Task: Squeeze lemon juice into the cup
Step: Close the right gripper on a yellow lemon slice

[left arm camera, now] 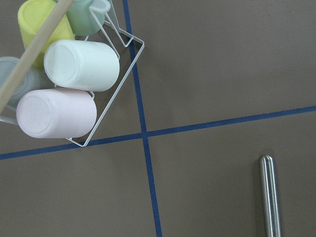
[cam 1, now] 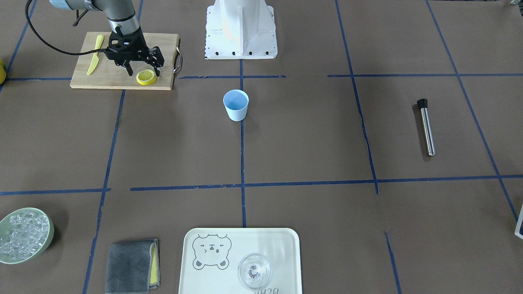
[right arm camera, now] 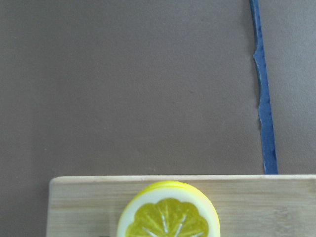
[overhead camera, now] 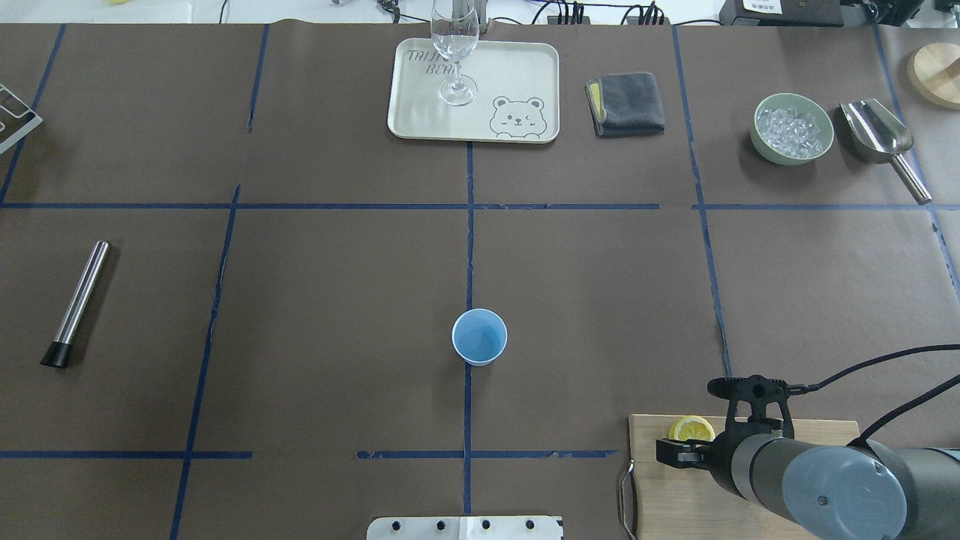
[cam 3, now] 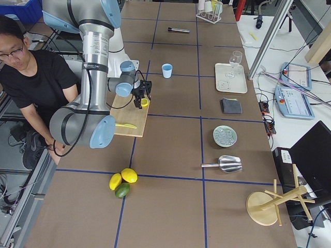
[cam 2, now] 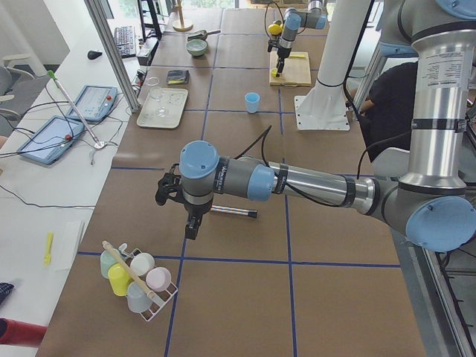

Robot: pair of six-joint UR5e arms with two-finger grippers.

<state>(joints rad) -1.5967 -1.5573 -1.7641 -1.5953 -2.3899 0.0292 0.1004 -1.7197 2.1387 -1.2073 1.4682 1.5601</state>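
Front-facing view, right arm: the right end effector (cam 1: 143, 72) hangs low over the wooden cutting board (cam 1: 110, 73), fingers spread wide, holding nothing.
Front-facing view, lemon: the lemon slice (cam 1: 146, 77) lies on the board at the corner nearest the cup, between and just under the two fingertips. Contact cannot be confirmed.
Front-facing view, cup: the pale blue cup (cam 1: 236, 105) stands upright on the tabletop (cam 1: 306, 143), well apart from the board, with nothing seen inside.
Front-facing view, other item: a yellow knife (cam 1: 94, 55) lies at the board's opposite end, clear of the slice.
Overhead view: the wrist covers part of the slice, so only a half-moon of it shows. The cup sits on the centre tape line.
Exterior left view: the left end effector (cam 2: 191, 227) hovers above the tabletop near a wire rack of cups (cam 2: 137, 281). Its opening cannot be told.
Exterior right view: the near arm bends down to the board. Finger detail is too small to read.
Left wrist view: the rack and a steel rod (left arm camera: 269, 195) show, but no fingers.
Right wrist view: the segmented face shows at the bottom edge, just inside the board's rim. The fingers are out of shot.
Step in hand (judgement): grasping the slice, with the carry and squeeze not yet done.
Recommended practice: centre the fingers across the rind, lower until they bracket it, and close firmly. Lift straight up and squeeze only once directly above the cup mouth.
Risk: the thin slice may skid off the nearby board edge.
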